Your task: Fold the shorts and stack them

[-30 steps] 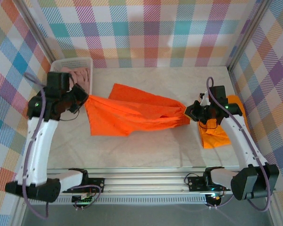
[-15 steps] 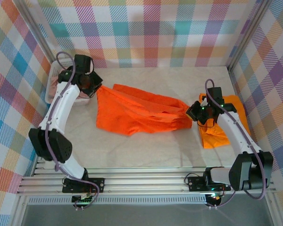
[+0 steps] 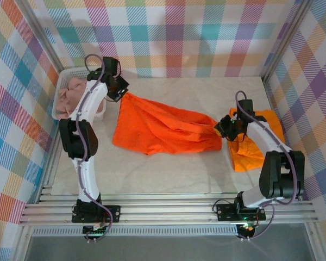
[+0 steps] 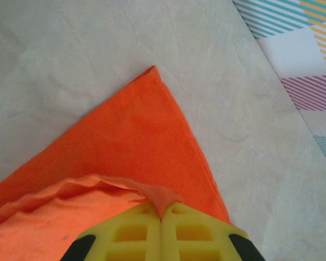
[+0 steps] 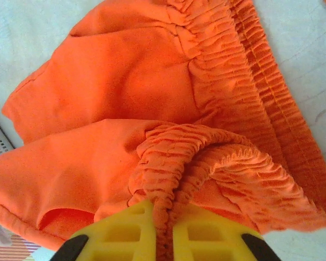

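Mid-task, I judge. Orange shorts (image 3: 163, 128) stretched unfolded across middle of worktop (image 3: 179, 92), between my arms. My left jaws closed, pinching far-left corner. My right jaws closed on gathered waistband. Second orange shorts (image 3: 255, 153) at right edge look already folded: likely start of stack. Pink shorts (image 3: 70, 95) untouched in basket (image 3: 76, 70), far left. Left to do: fold this pair, stack it, then pink. No brand, label or writing readable.

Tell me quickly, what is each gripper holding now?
Left gripper: shut on a corner of the spread orange shorts.
Right gripper: shut on their waistband.
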